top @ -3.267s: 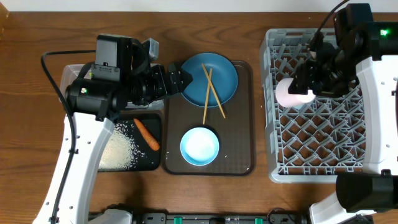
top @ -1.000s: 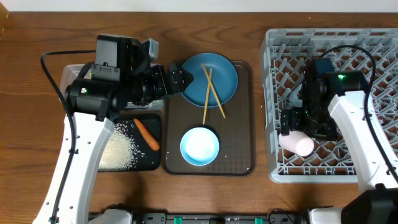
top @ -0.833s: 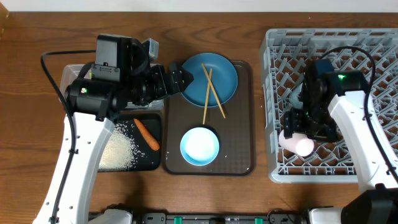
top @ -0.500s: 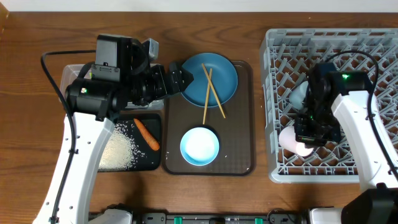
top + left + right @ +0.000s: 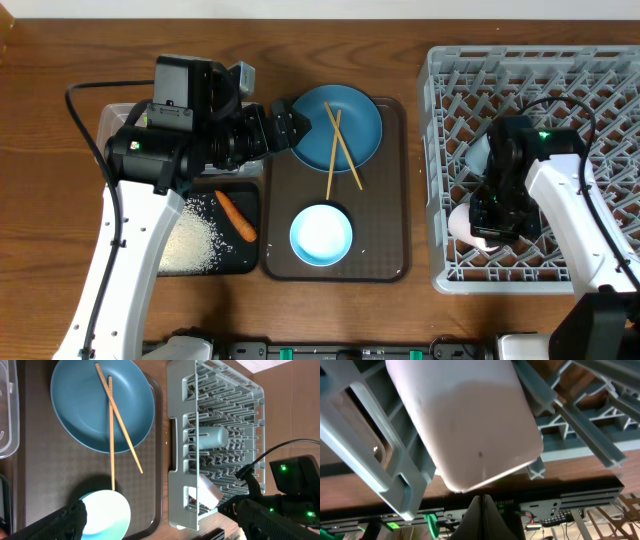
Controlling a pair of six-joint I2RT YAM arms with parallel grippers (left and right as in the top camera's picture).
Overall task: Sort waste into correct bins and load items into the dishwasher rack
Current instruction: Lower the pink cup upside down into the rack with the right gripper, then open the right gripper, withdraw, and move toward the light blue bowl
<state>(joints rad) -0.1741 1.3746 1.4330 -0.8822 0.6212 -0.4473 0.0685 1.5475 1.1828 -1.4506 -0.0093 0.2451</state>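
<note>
Our right hand is clenched, empty, by the pink cup; our left hand is spread. We judge the cup light and slick: pinch its rim.

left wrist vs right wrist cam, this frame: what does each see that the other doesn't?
Left wrist only: blue plate with wooden chopsticks across it, white bowl, and a light-blue cup in the dishwasher rack. Right wrist only: a close-up of the right gripper, fingers shut, with the pink cup close ahead. Both: the pink cup lying in the dishwasher rack.
</note>
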